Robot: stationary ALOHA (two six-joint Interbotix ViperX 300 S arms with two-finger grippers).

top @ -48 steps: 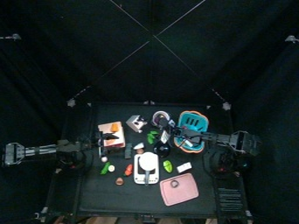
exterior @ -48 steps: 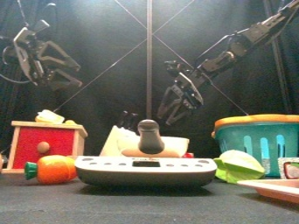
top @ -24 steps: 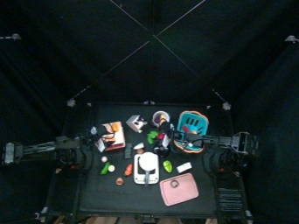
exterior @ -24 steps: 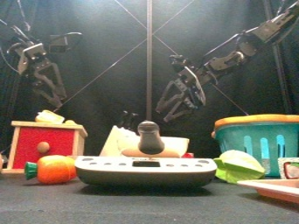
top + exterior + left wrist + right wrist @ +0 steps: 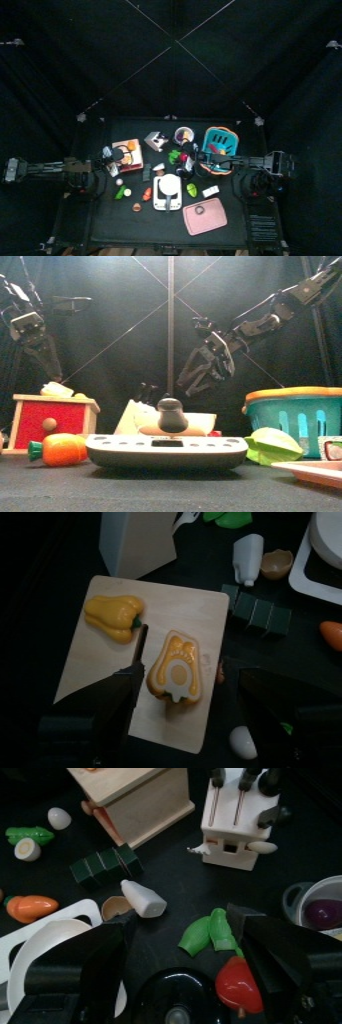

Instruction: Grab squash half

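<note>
The squash half [image 5: 178,667] lies cut side up on the wooden top of a red box, next to a yellow pepper [image 5: 114,612]. My left gripper [image 5: 178,672] hovers over it, open, with one jaw on each side of the squash and nothing held. In the front view the left gripper [image 5: 44,353] hangs high at the left, above the red box [image 5: 54,421]. Open and empty, my right gripper [image 5: 183,928] hangs over the table's middle [image 5: 201,371], above a green pepper [image 5: 211,933] and a red tomato [image 5: 238,981].
A white scale [image 5: 167,451] with a dark-handled white pan stands at the front. A teal basket [image 5: 294,414], a green vegetable [image 5: 274,444] and a pink tray [image 5: 314,471] are on the right. Near the right gripper are a white carton [image 5: 241,818], a wooden box [image 5: 134,798] and dark green blocks [image 5: 104,865].
In the front view the left gripper has swung further left and turned. The right gripper has barely moved.
</note>
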